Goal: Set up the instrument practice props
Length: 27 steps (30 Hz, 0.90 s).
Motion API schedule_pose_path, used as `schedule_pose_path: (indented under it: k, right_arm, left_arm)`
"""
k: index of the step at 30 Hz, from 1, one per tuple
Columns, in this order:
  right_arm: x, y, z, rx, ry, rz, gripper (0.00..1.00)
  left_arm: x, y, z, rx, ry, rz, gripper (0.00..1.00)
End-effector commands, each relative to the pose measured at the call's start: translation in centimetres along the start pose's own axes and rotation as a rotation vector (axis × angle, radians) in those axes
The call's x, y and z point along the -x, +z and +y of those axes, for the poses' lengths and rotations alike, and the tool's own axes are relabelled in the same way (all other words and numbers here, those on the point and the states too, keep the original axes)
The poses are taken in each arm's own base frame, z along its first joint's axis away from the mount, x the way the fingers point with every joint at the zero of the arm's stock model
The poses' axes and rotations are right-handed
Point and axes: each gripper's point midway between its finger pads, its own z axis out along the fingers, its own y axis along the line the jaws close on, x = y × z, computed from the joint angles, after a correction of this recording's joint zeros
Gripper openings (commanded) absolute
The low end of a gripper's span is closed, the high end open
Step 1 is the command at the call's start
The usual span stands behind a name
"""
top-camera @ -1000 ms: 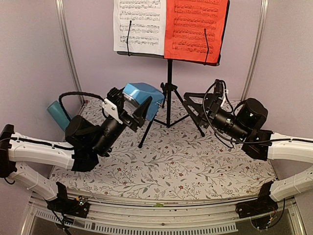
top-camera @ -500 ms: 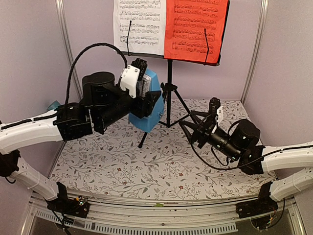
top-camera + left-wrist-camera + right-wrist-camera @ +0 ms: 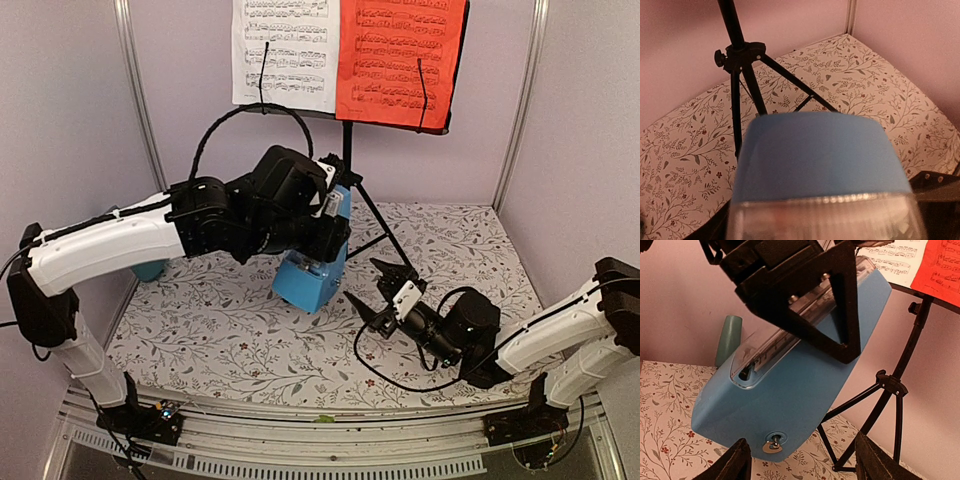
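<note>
Two claws are sharing the placing step: the left gripper (image 3: 328, 212) is clamping the tilted blue metronome (image 3: 308, 280) beside the music stand (image 3: 346, 170) legs, likely needing levelling and lowering, while the right gripper (image 3: 368, 283) is hovering just right, fingers apart.

No words can be read; only printed staves on the white sheet (image 3: 285, 50) and red sheet (image 3: 400, 55).

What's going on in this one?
The left gripper is clamped on the upper part of the blue metronome, holding it tilted just in front of the music stand. Whether its base touches the table I can't tell. The right gripper is open and empty, pointed at the metronome's lower end from close by. A white sheet and a red sheet already sit side by side on the stand.
</note>
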Motion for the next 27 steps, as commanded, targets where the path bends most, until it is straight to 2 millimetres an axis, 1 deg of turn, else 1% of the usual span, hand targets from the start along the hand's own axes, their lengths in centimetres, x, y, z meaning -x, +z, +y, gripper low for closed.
schedule_pose_path:
  k: [1, 4, 5, 9, 18, 21, 25, 27]
  right_arm:
    - [0.2, -0.4, -0.2, -0.088, -0.101, -0.034, 0.71]
    - [0.1, -0.4, 0.2, -0.109, -0.112, -0.048, 0.71]
    - [-0.3, -0.3, 0.5, -0.105, -0.12, -0.042, 0.71]
    - [-0.9, 0.4, 0.6, -0.128, -0.129, -0.027, 0.7]
    - [-1.2, 1.9, 0.7, -0.171, -0.144, -0.014, 0.7]
    - [-1.4, 2.2, 0.6, -0.191, -0.148, -0.004, 0.67]
    - [-1.5, 2.0, 0.2, -0.213, -0.146, -0.001, 0.63]
    - [-1.7, 2.0, 0.1, -0.22, -0.15, 0.005, 0.57]
  left_arm:
    - [2.7, -1.6, -0.1, -0.004, -0.085, -0.054, 0.0]
    - [3.2, -1.8, -0.1, -0.006, -0.088, -0.064, 0.0]
    - [3.3, -1.8, -0.2, -0.008, -0.088, -0.065, 0.0]
    - [3.6, -2.1, -0.2, -0.014, -0.089, -0.07, 0.0]
    - [3.7, -2.2, -0.4, -0.023, -0.09, -0.07, 0.0]
    - [3.7, -2.2, -0.4, -0.025, -0.092, -0.07, 0.0]
    - [3.7, -2.2, -0.5, -0.026, -0.09, -0.07, 0.0]
    - [3.7, -2.2, -0.5, -0.027, -0.091, -0.07, 0.0]
